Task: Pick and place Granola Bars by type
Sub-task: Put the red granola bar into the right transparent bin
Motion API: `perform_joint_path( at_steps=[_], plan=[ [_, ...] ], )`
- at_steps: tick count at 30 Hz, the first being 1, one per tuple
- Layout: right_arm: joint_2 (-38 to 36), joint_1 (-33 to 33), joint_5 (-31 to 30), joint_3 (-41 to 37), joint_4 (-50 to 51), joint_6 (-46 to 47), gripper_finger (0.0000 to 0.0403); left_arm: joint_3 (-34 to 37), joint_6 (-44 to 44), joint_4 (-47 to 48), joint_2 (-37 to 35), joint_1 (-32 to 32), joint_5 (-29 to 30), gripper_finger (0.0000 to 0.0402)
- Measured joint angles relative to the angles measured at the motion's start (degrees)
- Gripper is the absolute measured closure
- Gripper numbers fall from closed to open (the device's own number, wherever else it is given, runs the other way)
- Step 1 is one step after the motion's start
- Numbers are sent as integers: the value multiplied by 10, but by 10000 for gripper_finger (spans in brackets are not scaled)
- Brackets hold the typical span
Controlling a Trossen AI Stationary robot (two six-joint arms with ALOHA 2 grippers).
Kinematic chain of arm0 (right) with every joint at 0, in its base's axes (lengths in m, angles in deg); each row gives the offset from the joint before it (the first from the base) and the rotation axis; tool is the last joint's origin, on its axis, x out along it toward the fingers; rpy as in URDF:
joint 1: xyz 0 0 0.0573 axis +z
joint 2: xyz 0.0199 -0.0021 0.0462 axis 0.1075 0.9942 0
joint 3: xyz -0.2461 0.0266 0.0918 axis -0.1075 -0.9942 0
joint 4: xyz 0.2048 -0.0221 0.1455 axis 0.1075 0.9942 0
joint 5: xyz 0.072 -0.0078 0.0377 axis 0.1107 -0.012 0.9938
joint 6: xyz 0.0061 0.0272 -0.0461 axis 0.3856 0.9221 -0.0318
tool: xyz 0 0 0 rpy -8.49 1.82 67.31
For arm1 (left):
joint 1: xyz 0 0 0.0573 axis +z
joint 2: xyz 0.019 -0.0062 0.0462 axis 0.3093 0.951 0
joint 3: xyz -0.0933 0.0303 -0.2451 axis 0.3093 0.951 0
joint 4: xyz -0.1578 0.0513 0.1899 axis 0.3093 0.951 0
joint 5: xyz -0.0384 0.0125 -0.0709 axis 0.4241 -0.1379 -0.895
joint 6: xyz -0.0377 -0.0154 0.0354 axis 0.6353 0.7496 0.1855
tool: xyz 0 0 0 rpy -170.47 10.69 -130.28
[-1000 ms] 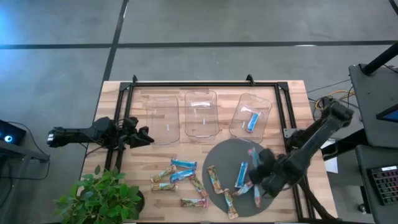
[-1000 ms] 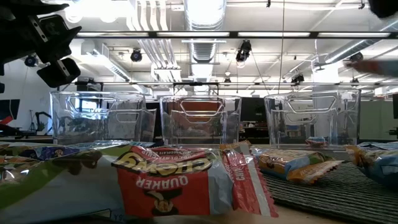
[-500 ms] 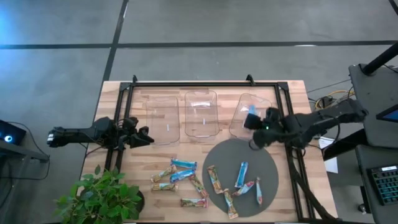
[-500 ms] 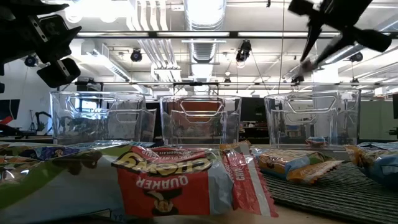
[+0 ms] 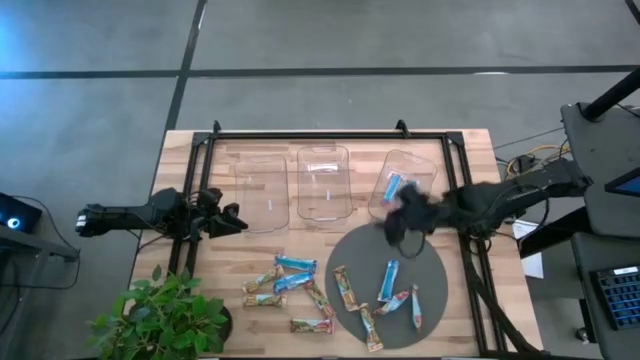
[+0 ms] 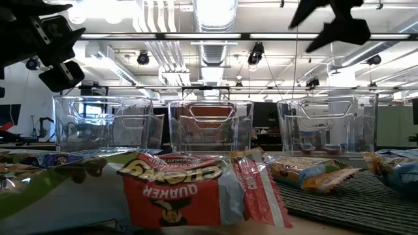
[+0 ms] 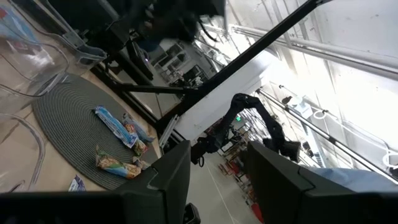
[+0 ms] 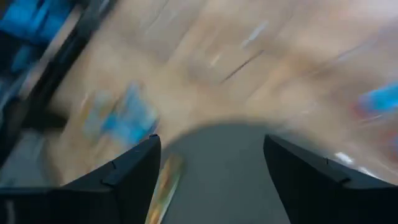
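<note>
right gripper [image 5: 398, 226] empty, fingers apart, now leaving right tray [image 5: 420, 165] | second blue bar [image 5: 392, 186] dropped inside | left gripper [image 5: 232, 222] parked, state unclear

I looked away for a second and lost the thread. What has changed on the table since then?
The right gripper swung from the round grey mat up to the right-hand tray, where a blue bar lies, then edged back. The left gripper, the other trays and the loose bars stayed put.
</note>
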Motion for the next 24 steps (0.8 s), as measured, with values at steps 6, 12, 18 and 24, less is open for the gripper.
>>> perform_joint_path(
  at_steps=[6,12,18,24],
  plan=[
    [112,47,159,-1,25,135,145,0,0,3,0,0,0,260],
    [177,153,193,-1,11,143,151,0,0,3,0,0,0,260],
    [241,250,196,1,11,-7,151,0,0,3,0,0,0,260],
    [311,271,193,29,24,-146,151,0,0,0,0,0,0,260]
  ],
)
